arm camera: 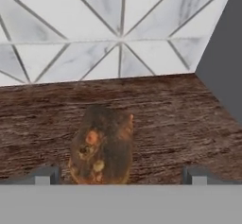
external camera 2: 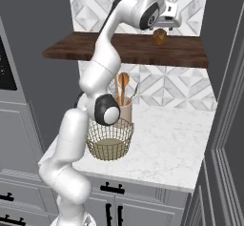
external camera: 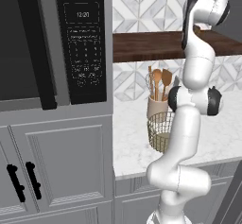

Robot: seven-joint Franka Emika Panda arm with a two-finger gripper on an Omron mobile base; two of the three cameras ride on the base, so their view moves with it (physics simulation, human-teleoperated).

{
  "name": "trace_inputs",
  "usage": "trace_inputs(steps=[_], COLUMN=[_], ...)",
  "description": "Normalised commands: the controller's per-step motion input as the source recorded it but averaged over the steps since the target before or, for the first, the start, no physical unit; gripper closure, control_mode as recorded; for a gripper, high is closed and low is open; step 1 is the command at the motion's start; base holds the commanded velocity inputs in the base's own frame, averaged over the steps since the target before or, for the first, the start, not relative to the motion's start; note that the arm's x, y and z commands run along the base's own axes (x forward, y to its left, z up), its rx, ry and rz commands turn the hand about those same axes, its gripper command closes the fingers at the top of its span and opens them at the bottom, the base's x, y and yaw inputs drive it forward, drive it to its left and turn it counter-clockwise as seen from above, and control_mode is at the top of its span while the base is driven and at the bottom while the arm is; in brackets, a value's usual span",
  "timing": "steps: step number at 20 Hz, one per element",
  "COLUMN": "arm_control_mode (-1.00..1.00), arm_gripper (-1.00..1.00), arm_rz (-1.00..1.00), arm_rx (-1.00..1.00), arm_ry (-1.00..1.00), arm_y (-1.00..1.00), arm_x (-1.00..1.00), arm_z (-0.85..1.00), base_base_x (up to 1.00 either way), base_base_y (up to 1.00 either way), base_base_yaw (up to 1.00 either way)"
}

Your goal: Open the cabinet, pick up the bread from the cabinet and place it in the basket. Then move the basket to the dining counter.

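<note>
My pincer (arm camera: 120, 175) stands wide open with nothing in its grip, its two dark fingertips (arm camera: 45, 175) set well apart at either side of the bread (arm camera: 101, 145), which lies between them without either tip touching it. The bread is a small brown lumpy roll lying on a dark wooden shelf (arm camera: 179, 119), well back from the shelf's front edge. From the right base view I see the hand up at shelf height with the bread (external camera 2: 159, 37) just below and in front of it. Behind the bread is a wall of white marble tiles in a diamond pattern (arm camera: 118, 24), and a plain grey side wall (arm camera: 222, 62) closes off one end of the shelf. Nothing else lies on the shelf around the roll, so I see nothing between the tips and it. Below the shelf, on the marble counter (external camera 2: 171, 148), stands the wire basket (external camera 2: 109, 141), with a beige utensil pot (external camera 2: 125, 109) holding wooden spoons just behind it and touching or nearly touching its rim. My own arm's elbow crosses in front of the basket in both base views. Off to the left are a black microwave (external camera: 82, 43) and grey panelled cabinet doors (external camera: 61, 166) with black handles.
</note>
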Motion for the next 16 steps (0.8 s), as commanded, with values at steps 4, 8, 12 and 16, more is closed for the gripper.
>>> trace_inputs(steps=[4, 8, 12, 16], arm_control_mode=[-1.0, -1.0, -1.0, -1.0], arm_gripper=[-1.0, -1.0, -1.0, -1.0], arm_rz=[0.0, 0.0, 0.0, 0.0], arm_rx=[0.05, 0.04, 0.05, 0.03], arm_ry=[0.02, 0.03, 0.04, 0.08], arm_y=[0.0, 0.0, -0.03, -0.01], arm_x=[0.25, 0.26, 0.32, 0.32], arm_z=[-0.01, 0.0, 0.0, 0.0], base_base_x=[0.0, 0.0, 0.0, 0.0], base_base_y=[0.0, 0.0, 0.0, 0.0], base_base_yaw=[0.0, 0.0, 0.0, 0.0])
